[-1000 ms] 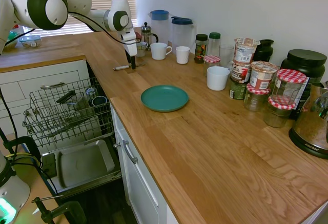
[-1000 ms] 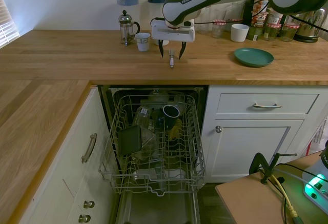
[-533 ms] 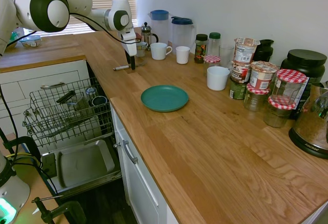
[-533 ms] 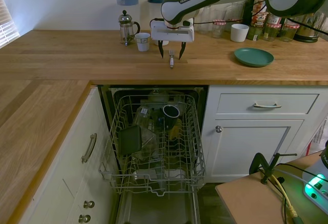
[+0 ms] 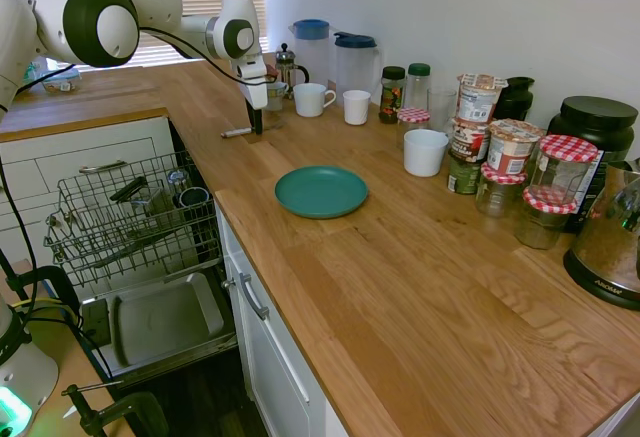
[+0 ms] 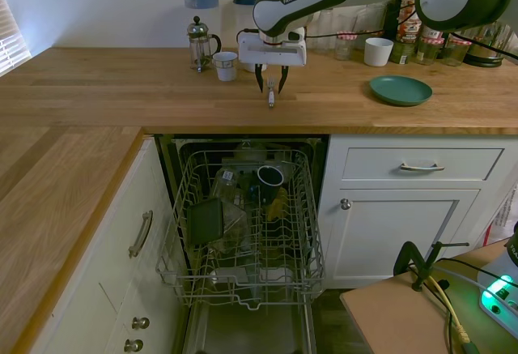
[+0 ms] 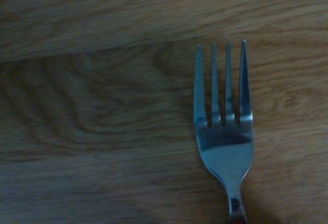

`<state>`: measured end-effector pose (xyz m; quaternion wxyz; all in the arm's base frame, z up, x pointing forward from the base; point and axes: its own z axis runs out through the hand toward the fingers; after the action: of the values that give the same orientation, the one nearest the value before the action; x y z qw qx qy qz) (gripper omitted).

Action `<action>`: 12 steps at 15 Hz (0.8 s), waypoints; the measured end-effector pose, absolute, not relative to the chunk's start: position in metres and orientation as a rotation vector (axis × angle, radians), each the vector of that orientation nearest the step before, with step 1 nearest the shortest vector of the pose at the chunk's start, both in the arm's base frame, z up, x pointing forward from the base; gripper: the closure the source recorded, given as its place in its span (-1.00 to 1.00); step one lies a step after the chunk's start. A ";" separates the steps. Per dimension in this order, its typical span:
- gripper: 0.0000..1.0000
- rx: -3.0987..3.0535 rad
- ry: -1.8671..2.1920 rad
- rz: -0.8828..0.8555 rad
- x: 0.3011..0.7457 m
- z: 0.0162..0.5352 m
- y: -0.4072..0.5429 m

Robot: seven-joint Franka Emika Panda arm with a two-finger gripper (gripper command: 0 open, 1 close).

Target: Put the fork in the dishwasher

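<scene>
Dishwasher (image 6: 243,232): below the wooden counter (image 6: 121,95), door down, wire rack pulled out, part loaded; no fork in it.

Gripper (image 6: 271,89): low over the counter, straddling the fork. The fingers, spread wide half a second ago, have drawn in close to the handle; whether they already pinch it cannot be told.

Fork (image 6: 270,93): flat on the counter, tines (image 7: 221,85) toward the wall. Judged: grasp under way, lift next.

Green plate (image 6: 400,90): well right, uninvolved.
</scene>
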<state>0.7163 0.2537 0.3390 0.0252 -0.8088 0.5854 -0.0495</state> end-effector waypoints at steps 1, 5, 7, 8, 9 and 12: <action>1.00 -2.501 1.812 -0.152 0.716 0.339 0.253; 1.00 -2.499 1.814 -0.151 0.717 0.339 0.252; 1.00 -2.498 1.815 -0.149 0.717 0.339 0.252; 1.00 -2.496 1.816 -0.148 0.717 0.339 0.252; 1.00 -2.493 1.816 -0.148 0.717 0.339 0.252; 1.00 -2.476 1.819 -0.162 0.721 0.341 0.245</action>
<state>0.7208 0.2451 0.3414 0.0323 -0.8044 0.5908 -0.0527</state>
